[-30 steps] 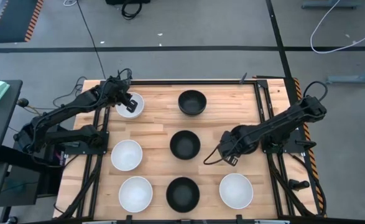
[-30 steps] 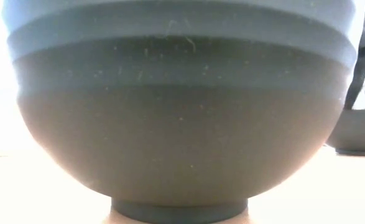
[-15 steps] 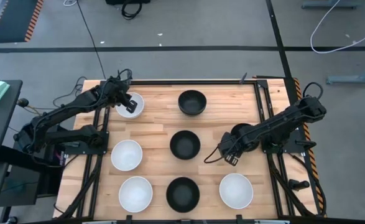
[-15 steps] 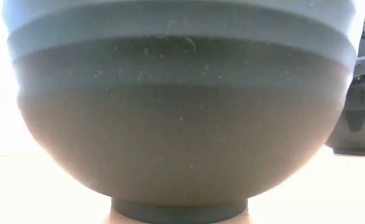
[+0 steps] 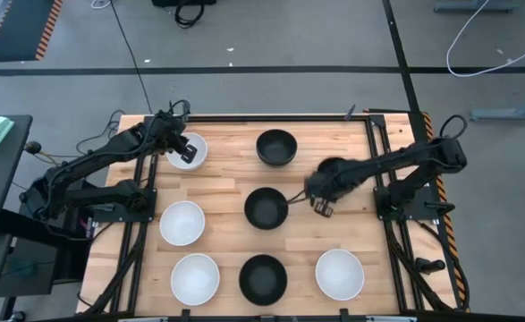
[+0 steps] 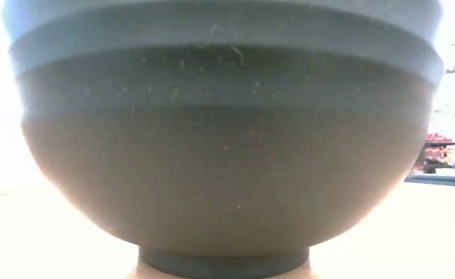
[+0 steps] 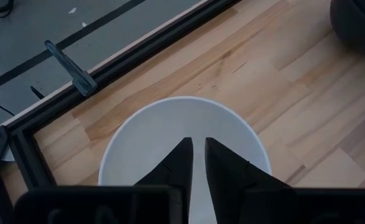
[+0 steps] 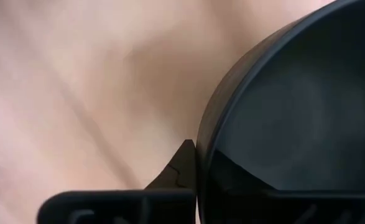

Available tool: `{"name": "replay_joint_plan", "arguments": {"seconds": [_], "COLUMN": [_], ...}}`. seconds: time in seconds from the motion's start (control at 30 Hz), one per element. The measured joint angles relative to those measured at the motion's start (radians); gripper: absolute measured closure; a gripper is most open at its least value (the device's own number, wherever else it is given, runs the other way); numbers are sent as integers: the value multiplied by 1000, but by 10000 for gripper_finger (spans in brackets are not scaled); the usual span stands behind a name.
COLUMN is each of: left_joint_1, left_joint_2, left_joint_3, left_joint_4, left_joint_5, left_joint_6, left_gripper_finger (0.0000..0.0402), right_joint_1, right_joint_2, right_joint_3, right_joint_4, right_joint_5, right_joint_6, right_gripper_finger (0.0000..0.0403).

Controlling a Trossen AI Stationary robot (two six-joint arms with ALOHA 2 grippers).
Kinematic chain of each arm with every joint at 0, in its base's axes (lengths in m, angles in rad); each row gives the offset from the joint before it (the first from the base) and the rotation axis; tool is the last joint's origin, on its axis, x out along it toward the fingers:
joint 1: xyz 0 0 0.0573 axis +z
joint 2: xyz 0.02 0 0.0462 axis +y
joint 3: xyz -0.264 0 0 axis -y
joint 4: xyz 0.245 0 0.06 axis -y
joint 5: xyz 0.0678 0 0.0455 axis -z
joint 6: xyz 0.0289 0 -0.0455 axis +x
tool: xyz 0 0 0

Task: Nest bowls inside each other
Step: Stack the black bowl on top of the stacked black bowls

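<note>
A glossy black round bowl (image 8: pixel 288 118) is clamped by its rim in the right claw (image 5: pixel 320 199), one dark finger (image 8: pixel 181 163) outside the wall. In the high view this bowl (image 5: pixel 332 169) sits at 3 o'clock of the surface centre, with the claw at its 7 o'clock edge.

A second black bowl (image 5: pixel 266 207) lies at the centre of the pale wooden surface (image 5: pixel 226 179), just beside the right claw at its 9 o'clock. A third black bowl (image 5: pixel 276 147) stands at 12 o'clock and a fourth (image 5: pixel 263 277) at 6 o'clock.

A plain white round bowl (image 7: pixel 182 134) lies at 10 o'clock under the left claw (image 7: pixel 194 149), whose fingers stand narrowly apart above the bowl's interior. Three more white bowls (image 5: pixel 182 222) (image 5: pixel 195 277) (image 5: pixel 339 273) occupy 8, 7 and 5 o'clock.
</note>
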Motion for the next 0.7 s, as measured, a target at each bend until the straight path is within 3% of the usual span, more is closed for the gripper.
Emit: {"name": "replay_joint_plan", "arguments": {"seconds": [0.2,0.43,0.7], "left_joint_1": [0,0,0], "left_joint_2": [0,0,0], "left_joint_3": [0,0,0], "left_joint_4": [0,1,6], "left_joint_5": [0,0,0], "left_joint_6": [-1,-1,-1], "left_gripper_finger": [347,353,353], "right_joint_1": [-141,-309,-410], "right_joint_2": [0,0,132], "right_joint_3": [175,391,642], "right_joint_4": [-16,6,-52], "right_joint_5": [73,73,-53], "right_joint_6": [-212,-433,-554], "right_gripper_finger": [398,398,398]}}
